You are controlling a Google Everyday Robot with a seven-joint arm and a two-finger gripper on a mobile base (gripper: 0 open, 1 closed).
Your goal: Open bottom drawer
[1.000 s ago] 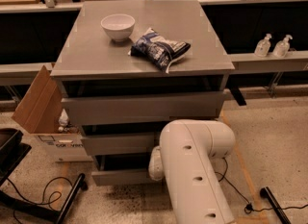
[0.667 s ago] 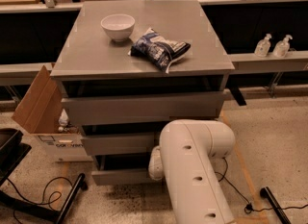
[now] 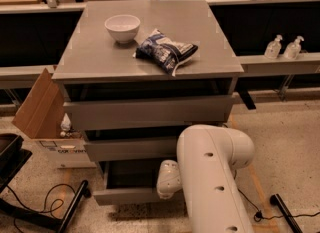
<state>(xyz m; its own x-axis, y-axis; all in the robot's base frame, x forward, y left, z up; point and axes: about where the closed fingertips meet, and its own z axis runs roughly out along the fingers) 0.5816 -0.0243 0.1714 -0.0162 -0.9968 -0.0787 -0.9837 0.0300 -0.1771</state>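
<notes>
The grey cabinet (image 3: 150, 112) has three drawers. The bottom drawer (image 3: 125, 195) is the lowest one. Its flat grey front stands pulled out towards me, with a dark gap of its inside (image 3: 131, 173) showing above it. My white arm (image 3: 212, 177) reaches down from the lower right. My gripper (image 3: 165, 187) is at the right end of the bottom drawer's front, in plain view just left of the white wrist. The two upper drawers (image 3: 147, 111) also stand slightly out.
A white bowl (image 3: 122, 27) and a blue-and-white snack bag (image 3: 166, 51) lie on the cabinet top. An open cardboard box (image 3: 42, 112) stands at the left of the cabinet. A black stand and cables (image 3: 45, 207) lie at lower left. Two sanitizer bottles (image 3: 284, 47) stand at right.
The bottom drawer's front has slid a little further out towards me, and more of its dark inside shows. The arm has moved back and to the right with it.
</notes>
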